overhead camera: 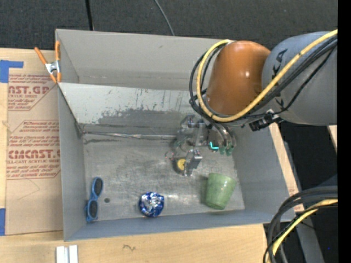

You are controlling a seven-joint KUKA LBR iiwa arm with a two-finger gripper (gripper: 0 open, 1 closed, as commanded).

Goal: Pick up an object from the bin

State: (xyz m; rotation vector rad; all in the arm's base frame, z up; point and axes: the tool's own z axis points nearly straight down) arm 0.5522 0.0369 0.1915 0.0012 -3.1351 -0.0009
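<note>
- black lettering runs along the grey casing of the robot arm [299, 73]; yellow cables cross it, so the word cannot be read whole.
- the arm reaches in from the right, with its rounded orange cover [236, 78] above the bin's right half and black and yellow cables looped around it.
- below the cover, the gripper [189, 159] points down at the bin floor near the middle, with a small green light glowing on its right side; whether the gripper is wide or narrow cannot be told.
- a small round yellow object [180, 164] lies on the bin floor just beside the gripper's tip, toward the view's left; whether the two touch cannot be told.
- a pale green plastic cup [219, 190] lies on its side near the gripper, toward the bin's front right corner.
- a crumpled blue and white wrapper [151, 204] sits by the front wall, apart from the gripper.
- a pair of blue sunglasses [94, 199] lies in the front left corner, well apart from the rest.
- the grey metal bin [109, 53] has sloped walls and a scuffed floor; it stands on a light wooden tabletop [181, 248], with dark floor [44, 4] behind it.
</note>
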